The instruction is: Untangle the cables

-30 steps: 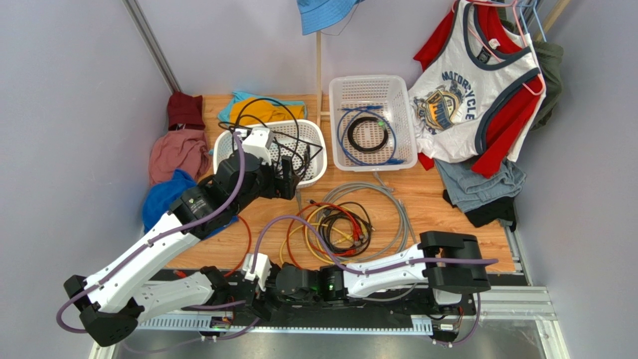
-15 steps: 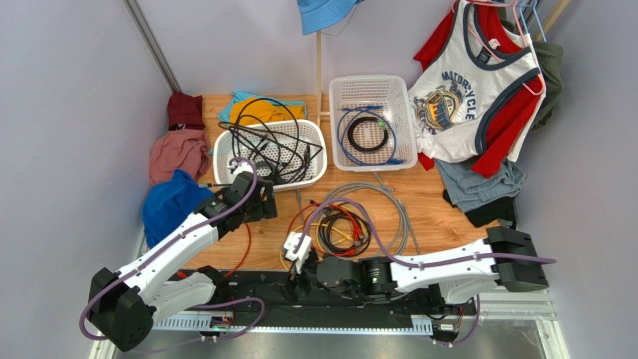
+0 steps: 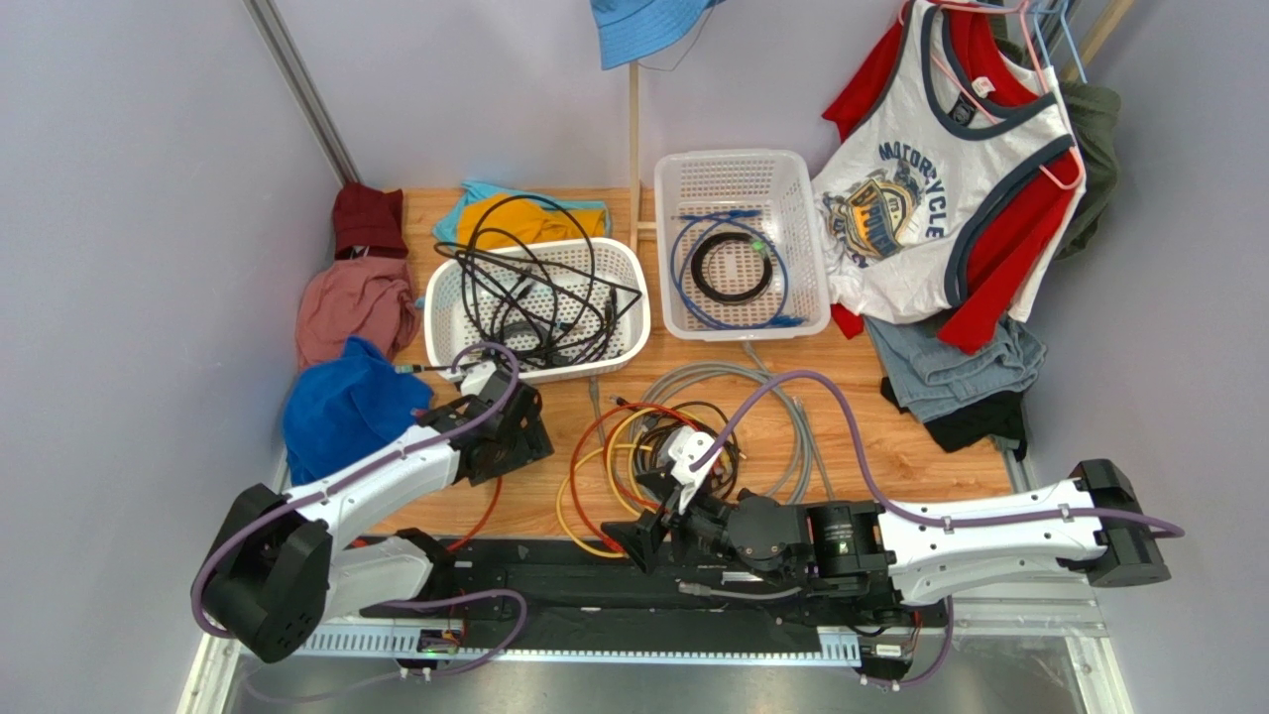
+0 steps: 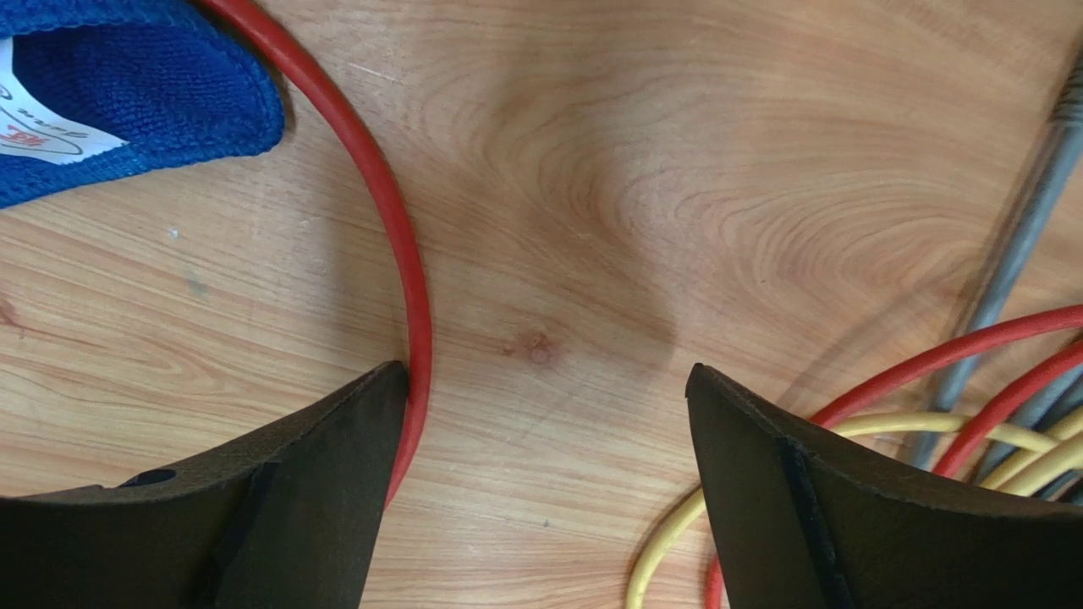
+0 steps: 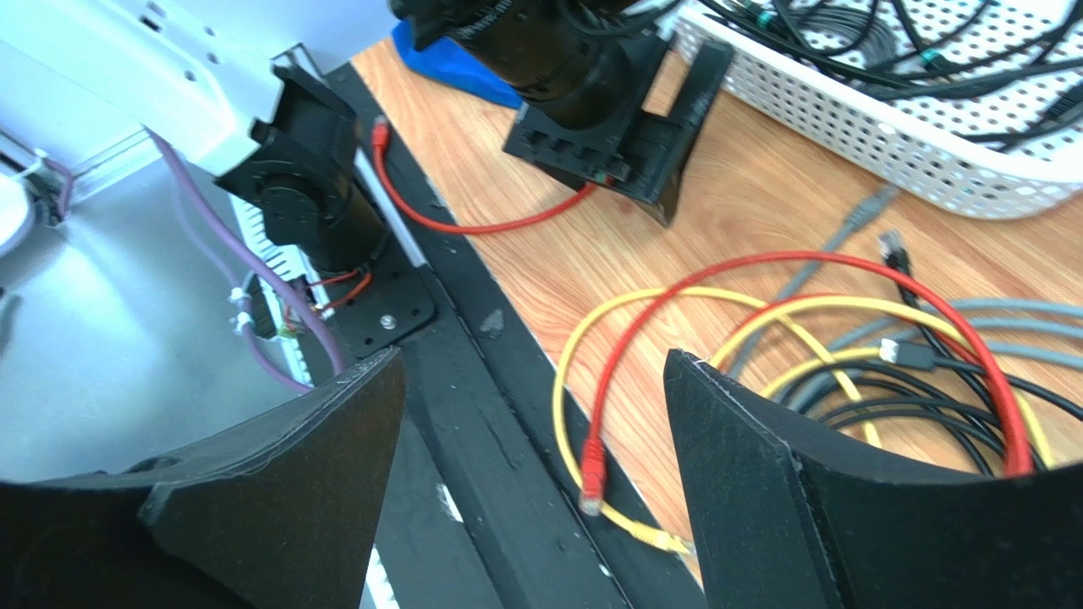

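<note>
1. The left tool (image 3: 514,435) hangs low over the desk (image 3: 909,432), just left of the loose heap. Its wrist view shows the jaws spread wide, with mostly bare wood between them and nothing gripped.
2. A red cable (image 4: 397,241) curves down past a blue cloth (image 4: 115,76) to the inner edge of one finger (image 4: 318,482). It is right against that finger or a hair off; I cannot tell which.
3. The right tool (image 3: 644,539) sits at the desk's near edge, just below the heap. Its jaws are also wide apart and hold nothing.
4. The main cables (image 3: 678,446) lie in a loose tangle mid-desk. Red, orange, yellow and black loops overlap, and grey loops ring them on the far and right sides.
5. In the right wrist view a red plug (image 5: 591,467) rests at the desk's near edge, lying over a yellow loop (image 5: 566,406).
6. The left basket (image 3: 443,305) holds black cables, some arching above its rim. The right basket (image 3: 812,194) holds a black coil inside a blue loop.
</note>
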